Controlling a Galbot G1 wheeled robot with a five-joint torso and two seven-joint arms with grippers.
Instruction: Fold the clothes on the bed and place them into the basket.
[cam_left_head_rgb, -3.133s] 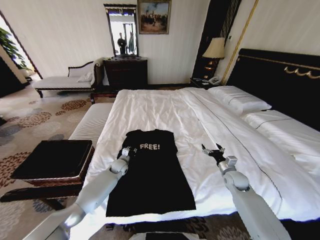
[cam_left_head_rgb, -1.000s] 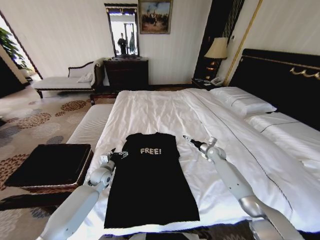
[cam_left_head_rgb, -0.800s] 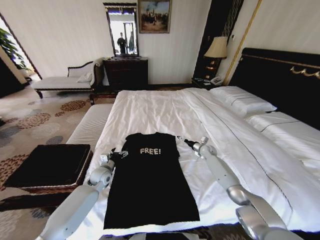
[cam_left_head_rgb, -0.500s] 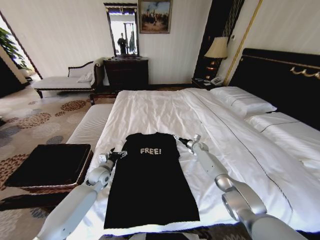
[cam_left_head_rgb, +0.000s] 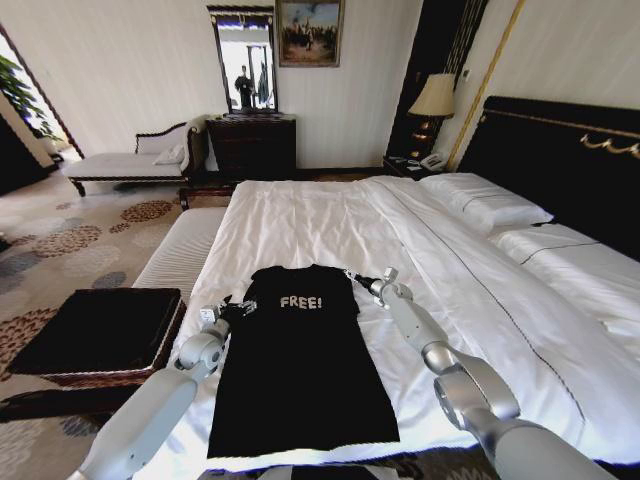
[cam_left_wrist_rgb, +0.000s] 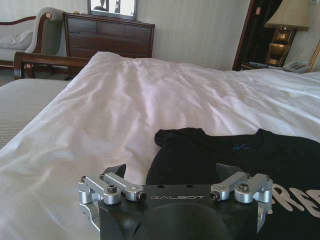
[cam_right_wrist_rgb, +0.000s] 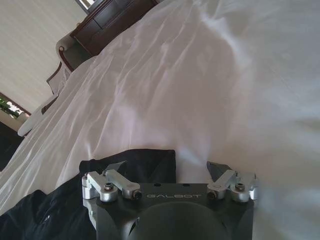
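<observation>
The black T-shirt (cam_left_head_rgb: 298, 355) lies flat on the bed (cam_left_head_rgb: 330, 225), long axis running from side to side of the bed, collar pointing away from the robot. Both arms reach forward low: the left gripper (cam_left_head_rgb: 236, 308) at the left sleeve, the right gripper (cam_left_head_rgb: 354, 277) at the right shoulder, each spread wide, seemingly gripping nothing.
</observation>
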